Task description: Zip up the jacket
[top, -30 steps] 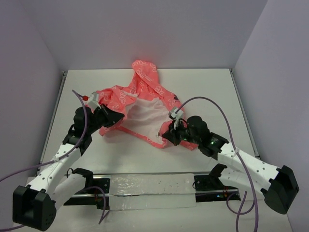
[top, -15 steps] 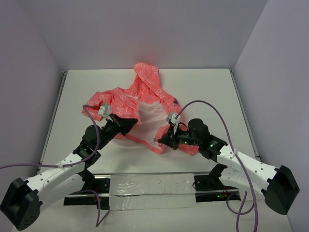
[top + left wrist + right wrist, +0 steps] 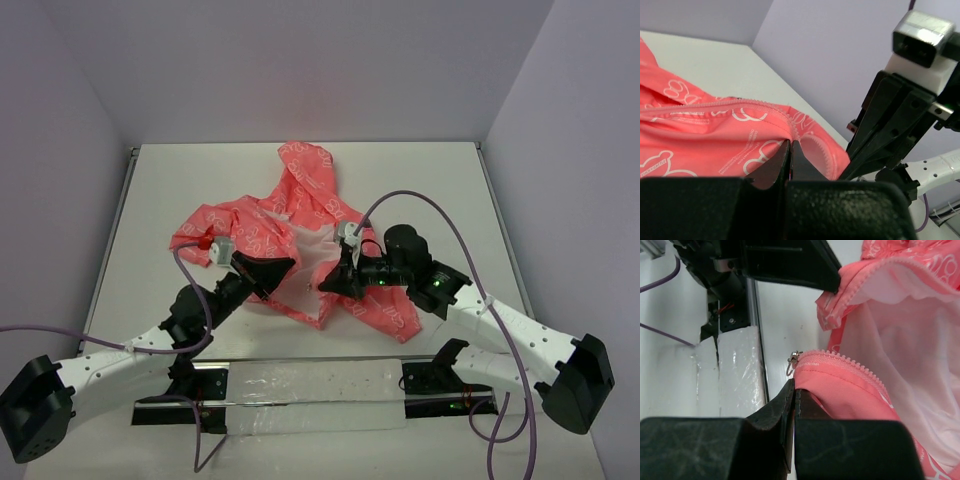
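The coral-pink jacket [image 3: 310,200] lies open-fronted mid-table, hood toward the far wall, pale lining [image 3: 303,270] showing in a narrow gap. My left gripper [image 3: 288,268] is shut on the jacket's left front edge; in the left wrist view its jaws [image 3: 791,143] pinch the fabric right at the zipper teeth [image 3: 715,104]. Just to the right, my right gripper [image 3: 326,286] is shut on the other front edge. In the right wrist view its jaws [image 3: 794,386] clamp the bottom corner beside the metal zipper slider [image 3: 792,362]. The two grippers are close together.
A clear plastic strip on a metal rail [image 3: 310,385] runs along the near table edge, between the arm bases. Purple cables [image 3: 425,205] loop above both arms. Lilac walls close in the white table [image 3: 450,180] on three sides.
My left gripper has swung right and nearer, dragging the left front panel toward the middle. The right gripper shifted slightly left and up. The lining gap has narrowed.
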